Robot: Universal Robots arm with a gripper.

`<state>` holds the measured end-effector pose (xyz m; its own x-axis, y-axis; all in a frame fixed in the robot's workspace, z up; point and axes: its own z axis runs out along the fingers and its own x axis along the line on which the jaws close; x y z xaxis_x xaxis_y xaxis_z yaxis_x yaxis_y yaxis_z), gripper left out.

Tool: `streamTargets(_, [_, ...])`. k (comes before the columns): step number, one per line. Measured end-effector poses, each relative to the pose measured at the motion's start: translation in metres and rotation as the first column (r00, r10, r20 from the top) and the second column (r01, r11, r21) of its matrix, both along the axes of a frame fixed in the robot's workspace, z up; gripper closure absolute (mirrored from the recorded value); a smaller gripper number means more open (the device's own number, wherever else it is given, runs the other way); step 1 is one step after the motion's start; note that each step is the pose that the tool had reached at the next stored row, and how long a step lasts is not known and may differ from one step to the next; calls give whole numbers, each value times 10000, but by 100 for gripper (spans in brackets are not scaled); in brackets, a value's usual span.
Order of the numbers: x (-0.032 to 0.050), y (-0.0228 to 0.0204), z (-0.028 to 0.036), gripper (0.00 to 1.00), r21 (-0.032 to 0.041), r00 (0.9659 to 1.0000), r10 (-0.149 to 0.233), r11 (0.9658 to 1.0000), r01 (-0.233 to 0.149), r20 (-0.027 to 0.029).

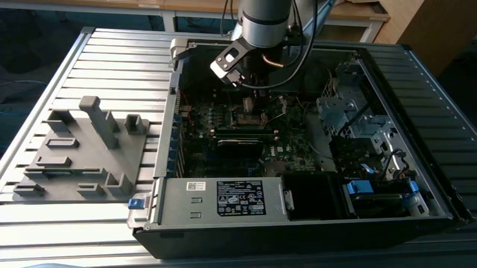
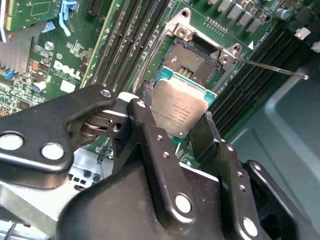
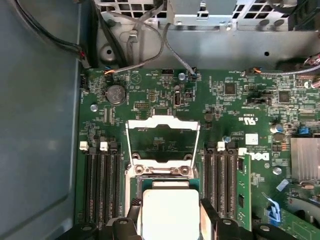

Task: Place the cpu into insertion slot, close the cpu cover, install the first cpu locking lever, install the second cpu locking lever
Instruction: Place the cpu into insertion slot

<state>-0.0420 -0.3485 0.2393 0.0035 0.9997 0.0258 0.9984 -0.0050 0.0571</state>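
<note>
The cpu [image 2: 180, 107] — silver face showing — sits clamped in the pincer [image 2: 176, 116], hanging just above the open insertion slot [image 2: 192, 60] and not yet seated. In the first wrist view the cpu cover [image 3: 162, 122] stands swung back beyond the socket, long black memory slots [image 3: 102, 185] flanking both sides. In the exterior view the arm [image 1: 262, 22] reaches down into an open computer case [image 1: 313, 237] lying on a slatted tabletop [image 1: 119, 56] — a grey fixture plate [image 1: 82, 162] beside it, on the exterior view's left.
</note>
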Motion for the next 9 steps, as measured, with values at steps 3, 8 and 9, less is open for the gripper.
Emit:
streamTargets(3, [-3, -1, -48, 46, -1, 10000, -1, 10000, 1, -3])
streamTargets(8, [-18, 0, -126, 46, -1, 10000, -3, 10000, 3, -3])
streamTargets(9, [-23, -1, -128, 46, 0, 10000, -2, 10000, 2, -4])
